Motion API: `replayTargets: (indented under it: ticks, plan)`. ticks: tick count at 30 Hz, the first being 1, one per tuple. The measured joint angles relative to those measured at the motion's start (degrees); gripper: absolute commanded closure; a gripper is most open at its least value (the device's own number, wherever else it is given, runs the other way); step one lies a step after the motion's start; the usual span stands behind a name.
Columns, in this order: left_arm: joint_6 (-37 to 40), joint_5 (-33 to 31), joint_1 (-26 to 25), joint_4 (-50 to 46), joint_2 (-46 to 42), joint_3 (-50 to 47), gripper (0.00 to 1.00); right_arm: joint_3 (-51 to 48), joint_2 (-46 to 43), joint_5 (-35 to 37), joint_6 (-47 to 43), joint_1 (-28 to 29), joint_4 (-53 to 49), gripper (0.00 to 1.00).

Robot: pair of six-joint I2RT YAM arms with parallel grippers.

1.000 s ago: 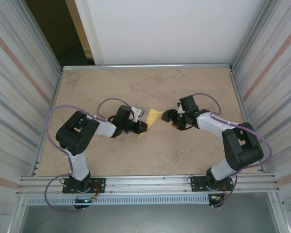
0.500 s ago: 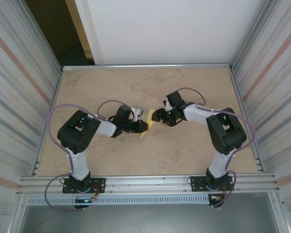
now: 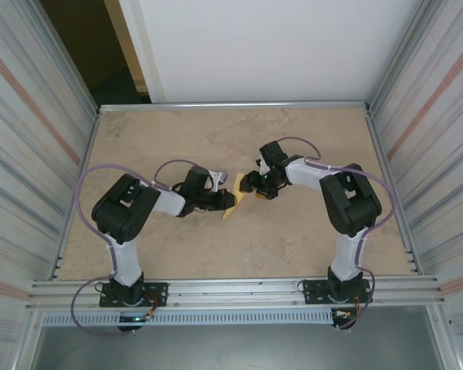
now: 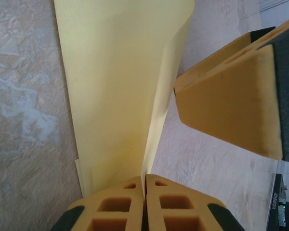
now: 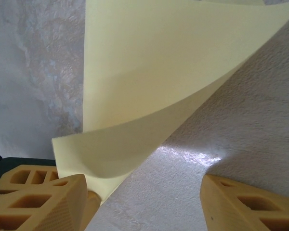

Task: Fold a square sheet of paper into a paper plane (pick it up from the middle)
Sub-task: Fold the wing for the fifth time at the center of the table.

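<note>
left wrist view: the left gripper (image 4: pixel 144 186) pinches the square sheet of paper (image 4: pixel 111 82), which extends ahead of its fingers. the right gripper (image 5: pixel 144 207) has its fingers apart, the sheet's curled corner just beside one. no dart yet; most creasing seems left to do.

You have two matching arms: the left arm (image 3: pixel 127 212) and the right arm (image 3: pixel 347 204) pair glossy black, rounded joint housings with pale grey-white links. Each rises from a black base, the left base (image 3: pixel 131 293) at 7 o'clock in the overhead view and the right base (image 3: pixel 336 291) at 5 o'clock. A lilac cable (image 3: pixel 81 193) loops along each arm. Your left hand (image 3: pixel 230 200) and right hand (image 3: pixel 251 185) carry mustard-yellow fingers (image 4: pixel 115 207) moulded with open rectangular and triangular cells and trimmed in black at the edges
</note>
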Motion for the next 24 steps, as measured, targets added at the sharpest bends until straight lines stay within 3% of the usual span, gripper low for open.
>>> replayTargets:
  ticks: [12,24]
  plan:
    - [0.0,0.3,0.0,-1.0,-0.5,0.3,0.81,8.8,4.6,7.1,2.5,2.9,-10.6,0.33]
    - [0.1,-1.9,0.0,-8.3,-4.3,-0.5,0.79,10.2,5.3,8.5,3.6,3.4,-12.2,0.33]
